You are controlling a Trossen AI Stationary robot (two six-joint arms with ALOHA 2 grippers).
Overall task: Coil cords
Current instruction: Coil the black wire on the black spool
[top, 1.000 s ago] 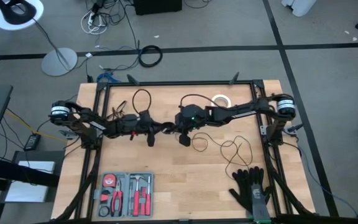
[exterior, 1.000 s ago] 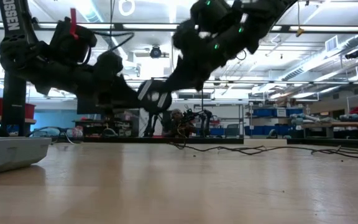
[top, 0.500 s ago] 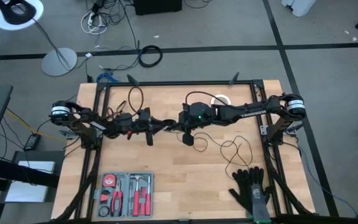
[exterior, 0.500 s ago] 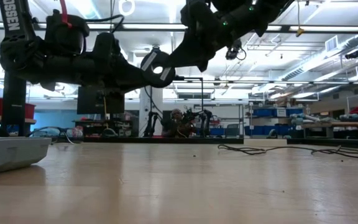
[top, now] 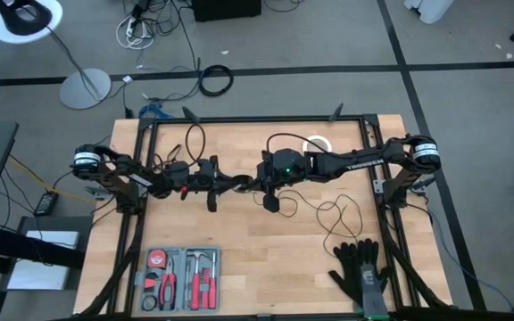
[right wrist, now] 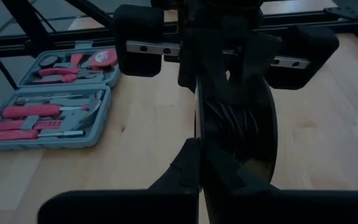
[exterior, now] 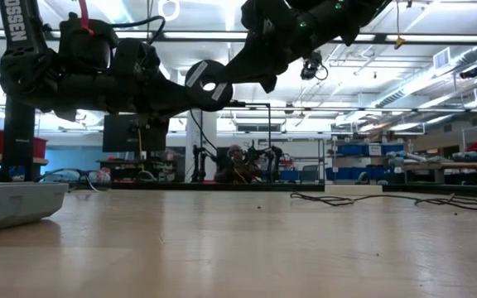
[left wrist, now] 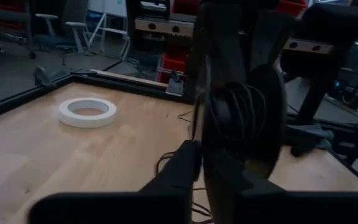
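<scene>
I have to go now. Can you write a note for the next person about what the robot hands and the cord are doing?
Left gripper: shut on the puck, held up in the air over the middle of the table.
Right gripper: shut, meeting the left one at the puck.
Cord: some turns are wound on the puck; the rest lies in loose loops on the table's right half.
Done: winding has begun.
Left: wind up the loose loops, then set the puck down.
Tape ring, toolkit and gloves sit untouched.

Wooden table [top: 239,259], tool kit [top: 179,278], gloves [top: 361,267], tape ring [top: 318,144], cord loops [top: 333,212]
</scene>
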